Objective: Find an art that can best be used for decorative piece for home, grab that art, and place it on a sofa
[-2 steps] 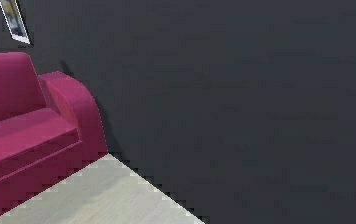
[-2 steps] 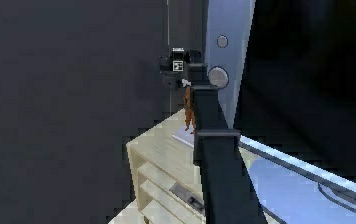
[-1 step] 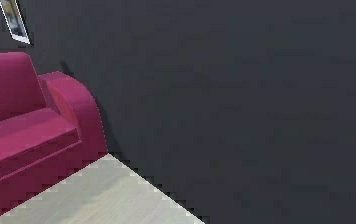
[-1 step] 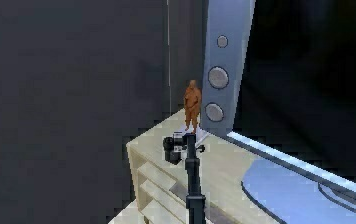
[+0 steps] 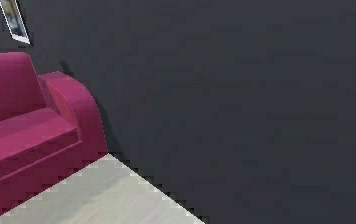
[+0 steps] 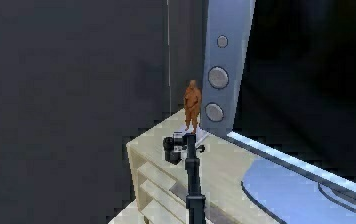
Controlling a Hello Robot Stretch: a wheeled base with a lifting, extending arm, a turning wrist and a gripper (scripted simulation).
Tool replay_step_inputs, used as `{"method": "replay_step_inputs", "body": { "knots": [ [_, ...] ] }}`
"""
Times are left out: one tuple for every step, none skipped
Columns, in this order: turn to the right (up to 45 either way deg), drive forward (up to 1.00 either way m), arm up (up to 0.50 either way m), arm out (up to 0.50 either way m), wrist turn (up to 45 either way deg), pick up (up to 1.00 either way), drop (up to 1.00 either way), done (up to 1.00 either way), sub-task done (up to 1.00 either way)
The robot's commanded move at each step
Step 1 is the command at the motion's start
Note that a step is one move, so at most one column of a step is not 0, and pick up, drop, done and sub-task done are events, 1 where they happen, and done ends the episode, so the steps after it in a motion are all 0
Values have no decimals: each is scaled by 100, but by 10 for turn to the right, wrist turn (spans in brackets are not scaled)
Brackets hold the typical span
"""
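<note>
A small orange statuette (image 6: 193, 103) of a standing figure rests upright on the far end of a pale wooden cabinet (image 6: 226, 168). My arm rises from the arm side view's bottom edge, and my gripper (image 6: 173, 149) sits just below and left of the statuette, over the cabinet top. With the statuette standing behind it, I cannot tell whether the gripper holds anything. A magenta sofa (image 5: 31, 120) with a rounded armrest stands at the forward view's left, against a dark wall.
A large grey-framed screen (image 6: 286, 70) with round buttons stands on the cabinet, right of the statuette. The cabinet's front has open shelves (image 6: 151, 190). A framed picture (image 5: 18, 20) hangs above the sofa. Pale floor (image 5: 106, 195) lies before the sofa.
</note>
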Motion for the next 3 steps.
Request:
{"method": "replay_step_inputs", "body": {
  "knots": [
    [0,0,10,0,0,0,0,0,0],
    [0,0,24,0,0,0,0,0,0],
    [0,0,0,0,-450,0,0,0,0]
  ]
}}
